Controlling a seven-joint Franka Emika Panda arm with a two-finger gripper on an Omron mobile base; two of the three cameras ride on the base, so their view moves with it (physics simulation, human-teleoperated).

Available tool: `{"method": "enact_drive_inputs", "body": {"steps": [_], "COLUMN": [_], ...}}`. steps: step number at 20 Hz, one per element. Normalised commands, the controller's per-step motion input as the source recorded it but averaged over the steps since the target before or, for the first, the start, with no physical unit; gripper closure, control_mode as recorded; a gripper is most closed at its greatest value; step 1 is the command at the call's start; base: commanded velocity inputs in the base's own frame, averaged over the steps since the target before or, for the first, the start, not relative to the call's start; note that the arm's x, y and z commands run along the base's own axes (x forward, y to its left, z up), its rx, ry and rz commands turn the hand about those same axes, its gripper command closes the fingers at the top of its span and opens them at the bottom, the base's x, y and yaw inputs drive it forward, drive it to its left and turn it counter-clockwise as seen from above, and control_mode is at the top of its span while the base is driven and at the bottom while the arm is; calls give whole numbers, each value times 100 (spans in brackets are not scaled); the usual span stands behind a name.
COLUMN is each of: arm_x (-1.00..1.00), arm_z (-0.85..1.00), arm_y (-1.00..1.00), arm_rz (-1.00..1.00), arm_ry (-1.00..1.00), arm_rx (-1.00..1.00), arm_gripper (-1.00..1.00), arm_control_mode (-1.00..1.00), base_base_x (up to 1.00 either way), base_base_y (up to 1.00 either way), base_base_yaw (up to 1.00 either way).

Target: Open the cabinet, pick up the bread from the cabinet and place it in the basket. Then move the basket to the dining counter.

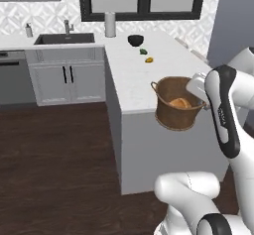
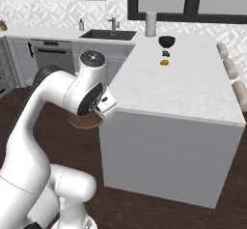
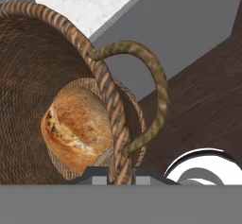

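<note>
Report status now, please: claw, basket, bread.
Claw shut on basket rim. Bread inside basket. Basket off the dining counter, beside its near corner.

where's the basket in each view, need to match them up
Left base view: the basket hangs right of centre, at the near edge of the dining counter.
Right base view: a brown sliver under the arm's wrist, left of the counter.
Hand view: its wall covers the left.
Shared landmark: the counter's white marble top.

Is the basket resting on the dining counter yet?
No, the basket hangs beside the dining counter edge, its base below the top, held by the gripper.
</note>
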Motion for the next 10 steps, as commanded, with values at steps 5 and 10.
{"method": "enact_drive_inputs", "body": {"steps": [5,10], "arm_x": [0,0], "arm_z": [0,0], "arm_y": [0,0], "arm_rz": [0,0], "arm_ry": [0,0], "arm_rx": [0,0], "arm_gripper": [100,100], "arm_control_mode": [100,100], "base_base_x": [82,100], "base_base_y": [-100,-100], "base_base_yaw": [0,0]}}
